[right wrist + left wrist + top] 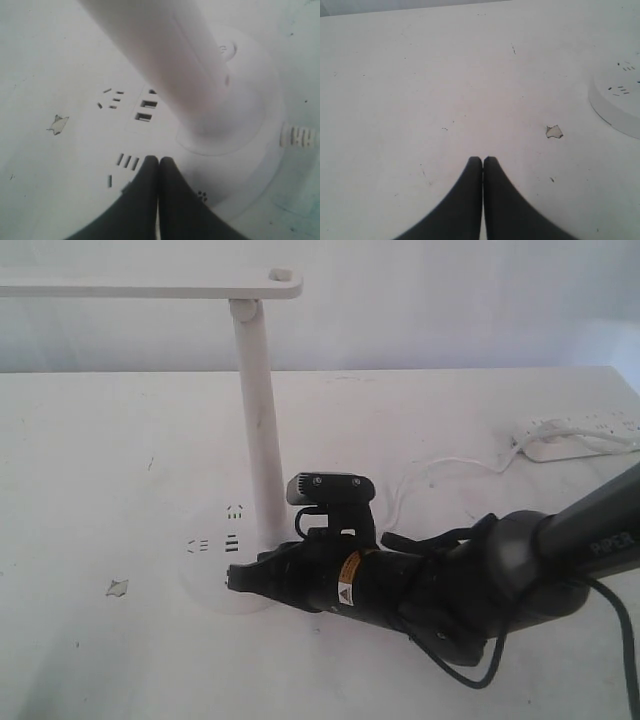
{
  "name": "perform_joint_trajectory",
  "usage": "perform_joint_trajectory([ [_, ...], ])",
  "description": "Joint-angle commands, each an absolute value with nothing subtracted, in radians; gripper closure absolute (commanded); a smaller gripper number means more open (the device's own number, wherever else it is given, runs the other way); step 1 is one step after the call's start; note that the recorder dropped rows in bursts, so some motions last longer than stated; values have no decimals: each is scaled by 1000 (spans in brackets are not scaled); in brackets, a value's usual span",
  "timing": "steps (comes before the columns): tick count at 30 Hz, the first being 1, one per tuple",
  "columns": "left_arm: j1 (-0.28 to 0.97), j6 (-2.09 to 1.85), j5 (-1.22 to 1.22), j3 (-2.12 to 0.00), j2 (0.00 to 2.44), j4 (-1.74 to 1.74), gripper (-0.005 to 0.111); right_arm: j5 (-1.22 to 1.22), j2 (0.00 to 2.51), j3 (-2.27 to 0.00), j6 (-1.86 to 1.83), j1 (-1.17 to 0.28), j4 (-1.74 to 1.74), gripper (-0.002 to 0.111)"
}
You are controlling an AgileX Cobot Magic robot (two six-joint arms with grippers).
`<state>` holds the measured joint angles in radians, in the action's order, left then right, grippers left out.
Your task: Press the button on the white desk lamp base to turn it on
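The white desk lamp base (205, 575) lies left of centre, its stem (258, 430) rising to a flat head. My right gripper (232, 580) is shut with nothing in it, tips over the base's front part (159, 160), close to the dark socket slots (127, 161). I cannot place the button for certain. Tiny sun-like dots (202, 196) peek out beside one finger, and a faint round ring (231, 50) lies past the stem (175, 65). My left gripper (483, 159) is shut and empty over bare table, well apart from the base (615, 102).
A long white power strip (580, 435) lies at the back right, and its white cable (440, 475) runs toward the lamp. A chipped spot (118, 587) marks the tabletop left of the base. The lamp head (150, 285) overhangs the left side.
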<state>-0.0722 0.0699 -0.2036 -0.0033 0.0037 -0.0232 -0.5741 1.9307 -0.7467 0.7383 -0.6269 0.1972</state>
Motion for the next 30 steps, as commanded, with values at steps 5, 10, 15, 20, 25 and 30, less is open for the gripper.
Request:
perform_joint_trajectory([
  [5,-67,70,-202,0,0,-22,107,-584,1938,-747,733,-627,167,108],
  [10,-67,70,-202,0,0,-22,107,-580,1938,-747,733,-627,167,108],
  [15,-67,70,-202,0,0,-22,107,-576,1947,-747,733,-627,162,108],
  [20,-67,70,-202,0,0,-22,107,-556,1980,-748,733,-627,138,108],
  [25,-67,70,-202,0,0,-22,107,-562,1991,-748,771,-627,132,108],
  [30,-67,70,-202,0,0,-22,107,-583,1991,-748,771,-627,132,108],
])
